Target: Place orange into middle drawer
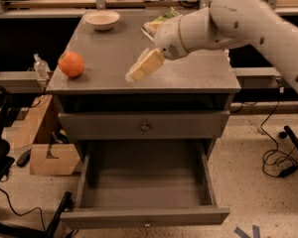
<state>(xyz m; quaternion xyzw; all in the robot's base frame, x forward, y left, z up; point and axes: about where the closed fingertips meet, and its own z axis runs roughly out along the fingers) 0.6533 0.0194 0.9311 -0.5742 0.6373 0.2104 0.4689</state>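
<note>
Orange [71, 64] sits untouched on the grey worktop [198, 73], well off to the picture-left of the claw [145, 66] and close to the worktop's left edge. The claw hangs just above the middle of the worktop, tilted down toward the fruit. It holds nothing, and it is fully open. Below the claw and nearer the camera, the middle drawer [144, 185] is pulled out and bare inside, under the shut drawer front [188, 127]. The main risk, as I judge it, is the approach. The fruit is round and smooth and lies near the edge, so a sideways nudge from an off-centre claw could roll it off onto the floor. A shallow grip could also let it slip on the way down, and a high release could bounce it out of the drawer. The white bowl [102, 19], beyond the claw, is well clear.
</note>
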